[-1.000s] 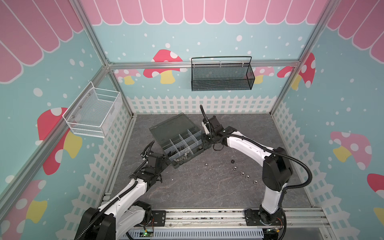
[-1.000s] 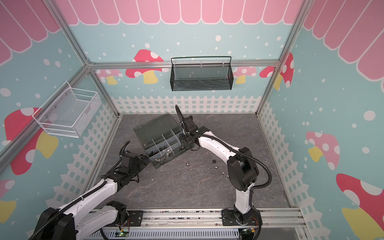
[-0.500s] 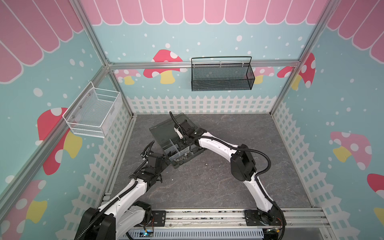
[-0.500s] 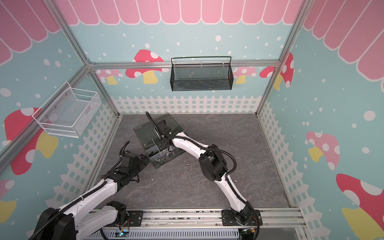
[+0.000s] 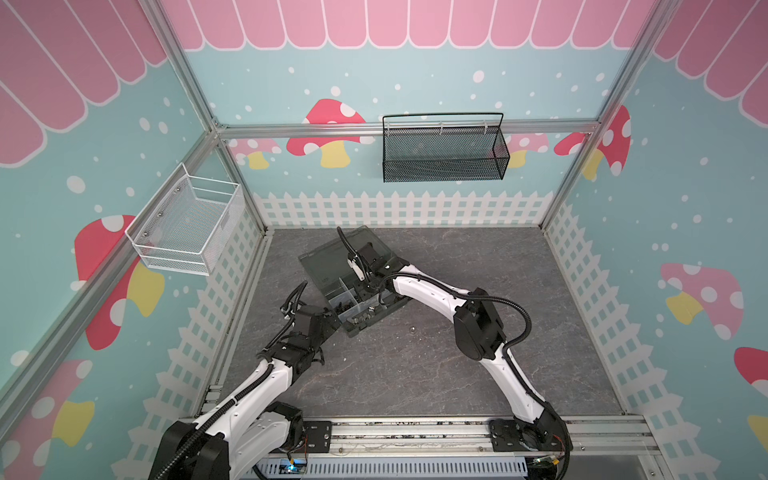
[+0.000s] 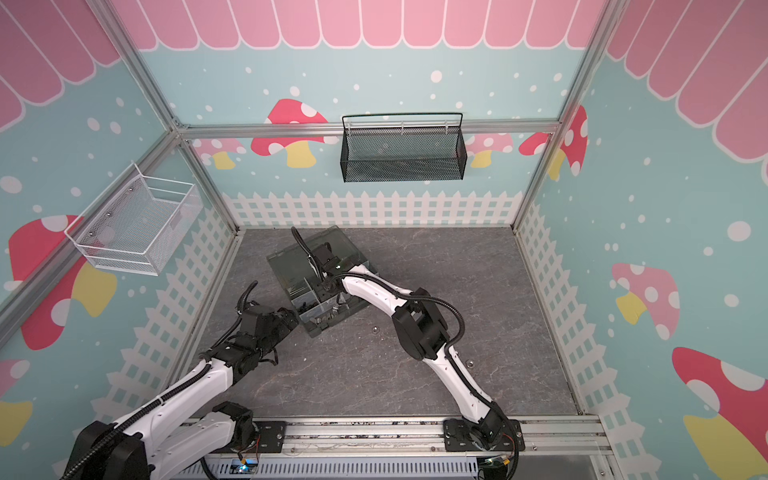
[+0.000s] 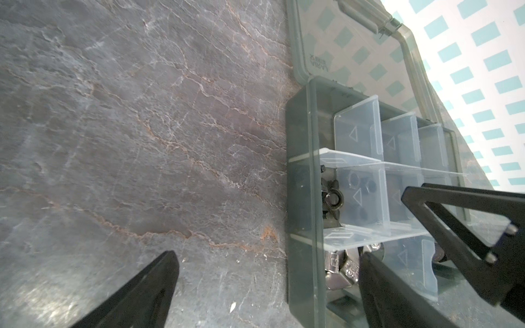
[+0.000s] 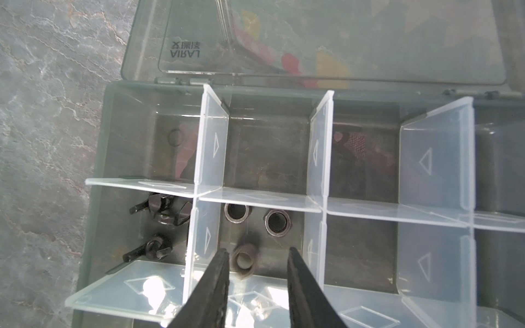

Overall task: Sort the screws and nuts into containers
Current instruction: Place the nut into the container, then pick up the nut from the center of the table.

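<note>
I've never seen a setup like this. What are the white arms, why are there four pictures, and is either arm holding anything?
The white arms are two robot arms bolted to a rail at the front of a grey table. Two pictures look down on the whole scene from one camera pair overhead; the other two come from a small camera on each arm's wrist, looking past its black fingers.

On the table stands an organizer box with its lid open and clear dividers inside. The task is to sort screws and nuts into it. A few loose nuts lie on the table.

The right gripper hangs over a compartment with three ring-shaped nuts; its jaws are apart, with one nut lying between the tips, not pinched. Black winged nuts lie next door.

The left gripper is wide open by the box's edge, holding nothing.
</note>
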Robot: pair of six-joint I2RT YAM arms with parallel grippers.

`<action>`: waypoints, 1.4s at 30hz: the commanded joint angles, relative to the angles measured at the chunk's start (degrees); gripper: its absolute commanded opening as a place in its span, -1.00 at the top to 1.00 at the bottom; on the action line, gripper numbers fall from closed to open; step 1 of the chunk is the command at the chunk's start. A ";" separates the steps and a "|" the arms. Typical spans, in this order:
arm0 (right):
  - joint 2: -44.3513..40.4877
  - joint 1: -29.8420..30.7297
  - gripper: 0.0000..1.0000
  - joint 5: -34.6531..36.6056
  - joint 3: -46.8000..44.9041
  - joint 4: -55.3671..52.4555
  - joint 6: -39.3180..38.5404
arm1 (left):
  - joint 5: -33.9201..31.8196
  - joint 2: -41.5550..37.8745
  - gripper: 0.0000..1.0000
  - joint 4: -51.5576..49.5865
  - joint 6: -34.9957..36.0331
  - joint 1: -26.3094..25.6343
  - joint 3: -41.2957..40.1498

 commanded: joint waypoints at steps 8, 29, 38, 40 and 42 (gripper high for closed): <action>-6.95 0.11 0.24 4.52 0.13 -2.26 1.50 | -0.99 -2.20 -1.00 -1.00 -0.78 0.43 -0.39; -44.05 -9.68 -0.07 8.84 -48.85 0.10 17.67 | -1.36 -1.92 -0.99 -2.74 -0.61 0.43 0.64; -52.11 -16.58 -0.09 3.51 -64.06 0.12 19.59 | -0.67 -0.56 -1.00 -2.14 -0.34 0.46 1.01; -52.13 -17.56 -0.08 3.45 -65.92 0.12 19.75 | -0.42 -0.34 -0.99 -2.06 -0.25 0.50 1.19; -51.68 -18.44 -0.08 3.43 -67.30 0.34 19.47 | -0.32 -0.43 -1.00 -2.01 -0.17 0.51 1.27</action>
